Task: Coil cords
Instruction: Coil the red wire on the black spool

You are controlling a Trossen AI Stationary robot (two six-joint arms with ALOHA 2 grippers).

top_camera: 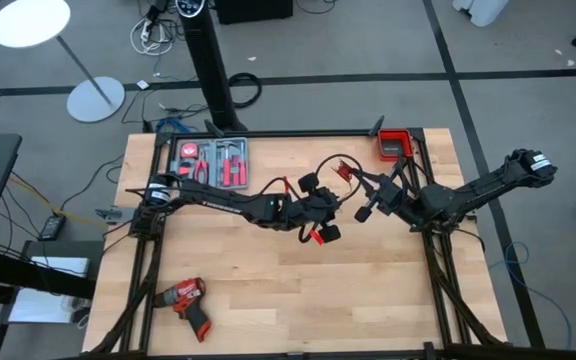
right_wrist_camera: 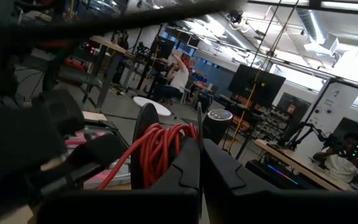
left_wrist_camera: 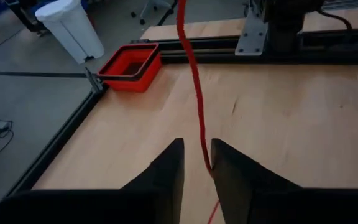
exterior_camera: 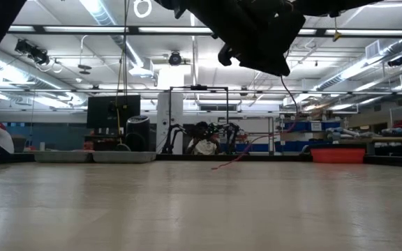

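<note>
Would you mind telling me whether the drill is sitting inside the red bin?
No, the drill lies on the bare table near its front left corner, while the red bin sits at the far right corner.
</note>
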